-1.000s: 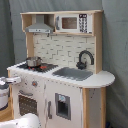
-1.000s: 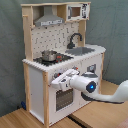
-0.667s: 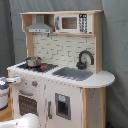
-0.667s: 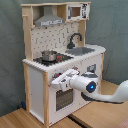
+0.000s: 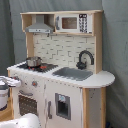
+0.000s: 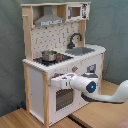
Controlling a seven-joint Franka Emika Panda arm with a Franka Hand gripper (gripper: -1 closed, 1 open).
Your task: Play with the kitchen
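Tool (image 6: 56, 80) first: the white end of the arm was pressed up against the front of the tall white and light-wood toy kitchen (image 6: 60, 65), right at the top edge of the oven door (image 6: 62, 97), just under the row of knobs. From where I stood I could not tell whether its fingers were spread or closed, nor whether they had hold of anything (the pale fingers ran into the pale door). In the second exterior view the white arm (image 6: 107, 95) reached in from the second exterior view's right, with a round blue light (image 6: 91, 87) showing on its thick wrist. In the first exterior view only a white part of the arm (image 5: 7, 85) showed at the first exterior view's left edge, beside the kitchen's front corner.

That kitchen stood upright on a light wooden floor (image 6: 20, 117) before a grey curtain (image 6: 112, 22). On its black stovetop (image 5: 37, 66) sat a small shiny metal pot (image 5: 33, 61). Beside the stovetop lay the grey sink (image 5: 73, 73), and behind the sink rose the curved black faucet (image 5: 85, 57). Up above, the grey range hood (image 5: 40, 26) hung over the stovetop, and the small microwave (image 5: 72, 22) sat next to it under the top shelf. The cupboard door (image 5: 62, 105) below the sink was closed.
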